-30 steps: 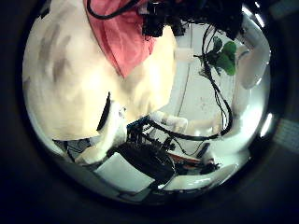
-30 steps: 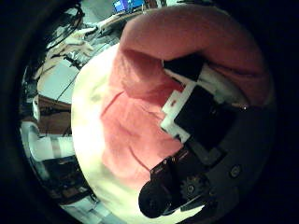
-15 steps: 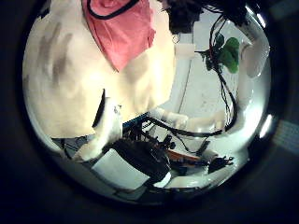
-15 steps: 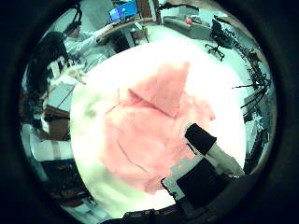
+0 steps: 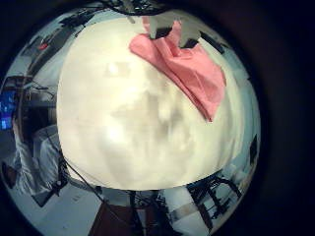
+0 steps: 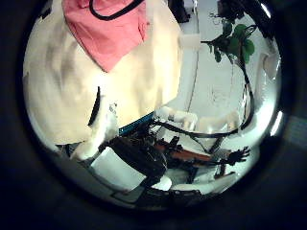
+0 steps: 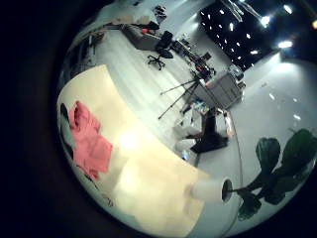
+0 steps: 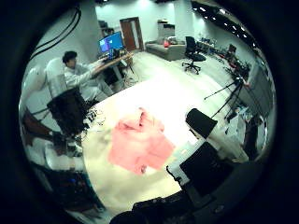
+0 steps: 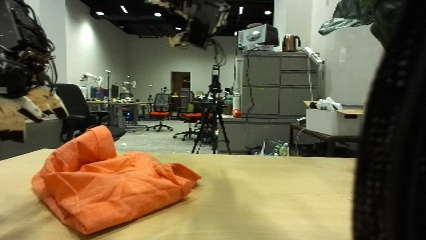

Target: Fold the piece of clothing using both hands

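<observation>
Clothing (image 9: pixel 109 188) sits in a soft orange-pink heap on the pale table (image 9: pixel 280 205), towards the near left of the tabletop, with one corner standing up in a peak and rumpled layers below it. Nothing is touching it. One hand (image 9: pixel 29 75) hangs in the air at the far left, above the cloth and clear of it; whether it is the left or the right I cannot say from where I stand, and its fingers look loosely bent around nothing, though I would not swear to how far open they are. The right palm cameras look down on the garment (image 8: pixel 140 145) from well above, lying alone on the table (image 8: pixel 182 93), so that hand is high too and holding nothing I can see.

My reading is that some folding has been done, since the piece is gathered into a compact bundle, but it is lumpy and uneven, with no clean edges. Flattening and a tidy final fold look left to do
</observation>
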Controlling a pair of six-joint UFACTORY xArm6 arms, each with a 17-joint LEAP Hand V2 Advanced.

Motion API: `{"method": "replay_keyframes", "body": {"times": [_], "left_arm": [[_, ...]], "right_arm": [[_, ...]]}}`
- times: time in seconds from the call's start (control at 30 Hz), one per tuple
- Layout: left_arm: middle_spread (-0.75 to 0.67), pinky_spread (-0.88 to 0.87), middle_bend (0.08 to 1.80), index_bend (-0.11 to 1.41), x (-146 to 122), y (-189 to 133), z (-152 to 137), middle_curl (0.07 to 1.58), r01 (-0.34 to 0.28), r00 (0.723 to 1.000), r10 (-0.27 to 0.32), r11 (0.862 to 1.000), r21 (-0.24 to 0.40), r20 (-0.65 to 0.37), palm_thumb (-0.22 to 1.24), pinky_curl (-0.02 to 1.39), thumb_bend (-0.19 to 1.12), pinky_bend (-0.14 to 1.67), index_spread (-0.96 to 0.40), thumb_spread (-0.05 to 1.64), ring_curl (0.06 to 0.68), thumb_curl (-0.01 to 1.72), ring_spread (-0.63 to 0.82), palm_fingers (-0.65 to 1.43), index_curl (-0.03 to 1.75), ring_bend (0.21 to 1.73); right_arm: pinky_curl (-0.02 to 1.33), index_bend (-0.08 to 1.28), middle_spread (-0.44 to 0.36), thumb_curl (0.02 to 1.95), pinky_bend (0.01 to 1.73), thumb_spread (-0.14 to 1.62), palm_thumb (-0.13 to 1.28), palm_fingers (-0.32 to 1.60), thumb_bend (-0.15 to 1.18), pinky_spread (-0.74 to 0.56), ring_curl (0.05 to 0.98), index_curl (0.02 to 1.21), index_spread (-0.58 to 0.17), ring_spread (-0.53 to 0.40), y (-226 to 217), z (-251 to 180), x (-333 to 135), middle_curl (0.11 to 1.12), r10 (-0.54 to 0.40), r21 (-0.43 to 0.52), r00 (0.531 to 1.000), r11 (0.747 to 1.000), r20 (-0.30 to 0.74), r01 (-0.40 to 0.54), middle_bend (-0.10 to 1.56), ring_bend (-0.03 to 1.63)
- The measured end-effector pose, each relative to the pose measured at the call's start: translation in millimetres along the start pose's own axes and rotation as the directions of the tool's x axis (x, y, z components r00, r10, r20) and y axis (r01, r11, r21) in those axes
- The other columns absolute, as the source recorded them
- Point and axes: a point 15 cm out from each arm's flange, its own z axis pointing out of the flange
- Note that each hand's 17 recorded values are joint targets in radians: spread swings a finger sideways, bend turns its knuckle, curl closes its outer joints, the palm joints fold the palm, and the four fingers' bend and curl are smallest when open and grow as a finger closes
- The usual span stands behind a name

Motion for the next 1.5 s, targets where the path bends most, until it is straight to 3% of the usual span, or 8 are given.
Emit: {"method": "replay_keyframes", "body": {"times": [0.23,0.57,0.67,0.93,1.03,1.13,1.4,1.5], "left_arm": [[0.29,0.47,0.16,0.17,26.1,-39.7,33.7,0.26,-0.124,0.985,0.140,0.981,-0.147,0.104,0.65,0.32,-0.01,0.29,0.16,1.21,0.234,0.43,0.50,-0.02,0.31,0.43],[0.27,0.47,0.18,0.16,41.6,-75.4,83.7,0.26,-0.172,0.954,0.237,0.933,-0.315,0.183,0.65,0.32,-0.01,0.28,0.15,1.24,0.229,0.43,0.49,-0.03,0.30,0.41],[0.26,0.47,0.18,0.16,48.4,-79.1,98.8,0.27,-0.130,0.950,0.220,0.925,-0.358,0.223,0.66,0.32,-0.01,0.27,0.14,1.25,0.228,0.43,0.49,-0.03,0.30,0.41],[0.25,0.47,0.18,0.16,44.8,-81.3,113.7,0.28,-0.110,0.936,0.243,0.889,-0.444,0.255,0.65,0.32,-0.01,0.26,0.14,1.26,0.226,0.43,0.49,-0.02,0.30,0.40],[0.25,0.47,0.18,0.16,68.4,-85.5,121.5,0.28,-0.150,0.926,0.289,0.872,-0.467,0.243,0.66,0.32,-0.01,0.26,0.14,1.27,0.226,0.43,0.49,-0.02,0.30,0.41],[0.26,0.47,0.18,0.16,88.4,-87.5,125.5,0.28,-0.129,0.932,0.270,0.871,-0.473,0.244,0.67,0.32,-0.01,0.26,0.14,1.28,0.227,0.43,0.48,-0.02,0.30,0.41],[0.27,0.47,0.18,0.16,140.1,-100.0,127.7,0.28,-0.213,0.912,0.347,0.856,-0.472,0.218,0.67,0.32,-0.01,0.27,0.16,1.29,0.228,0.42,0.48,-0.03,0.29,0.41],[0.31,0.48,0.18,0.15,164.6,-97.9,135.5,0.28,-0.252,0.898,0.391,0.832,-0.494,0.202,0.67,0.32,-0.01,0.26,0.17,1.30,0.228,0.42,0.49,-0.06,0.28,0.41]], "right_arm": [[0.25,0.18,-0.036,0.56,0.66,1.01,0.94,0.14,-0.02,0.36,0.246,0.35,-0.410,0.072,94.3,-46.0,60.9,0.33,0.247,-0.191,0.967,0.954,0.068,-0.231,0.27,0.52],[0.22,0.17,-0.026,0.56,0.57,1.10,0.91,0.13,-0.01,0.32,0.233,0.33,-0.395,0.102,197.1,-52.0,94.5,0.33,0.375,-0.328,0.927,0.879,0.025,-0.347,0.24,0.45],[0.22,0.17,-0.026,0.56,0.55,1.11,0.90,0.13,-0.02,0.31,0.234,0.32,-0.394,0.098,228.9,-56.5,111.1,0.34,0.401,-0.344,0.916,0.860,0.003,-0.376,0.24,0.44],[0.22,0.16,-0.037,0.56,0.50,1.14,0.88,0.16,-0.02,0.28,0.236,0.30,-0.388,0.083,245.8,-57.6,119.5,0.34,0.415,-0.360,0.910,0.848,-0.006,-0.389,0.24,0.43],[0.22,0.16,-0.033,0.56,0.49,1.15,0.88,0.17,-0.01,0.28,0.235,0.30,-0.386,0.081,250.4,-58.1,122.0,0.34,0.421,-0.364,0.907,0.844,-0.006,-0.395,0.24,0.42],[0.23,0.16,-0.032,0.56,0.48,1.16,0.88,0.18,-0.01,0.27,0.236,0.29,-0.385,0.078,266.0,-55.4,129.3,0.34,0.444,-0.380,0.896,0.826,-0.016,-0.416,0.23,0.42],[0.23,0.16,-0.020,0.56,0.45,1.16,0.89,0.20,-0.01,0.26,0.237,0.29,-0.380,0.080,274.6,-45.8,119.0,0.35,0.446,-0.414,0.895,0.815,0.001,-0.405,0.24,0.42],[0.23,0.16,-0.018,0.56,0.45,1.15,0.89,0.21,-0.01,0.26,0.236,0.29,-0.379,0.080,283.2,-47.2,119.3,0.35,0.455,-0.435,0.890,0.802,0.002,-0.409,0.23,0.42]]}}
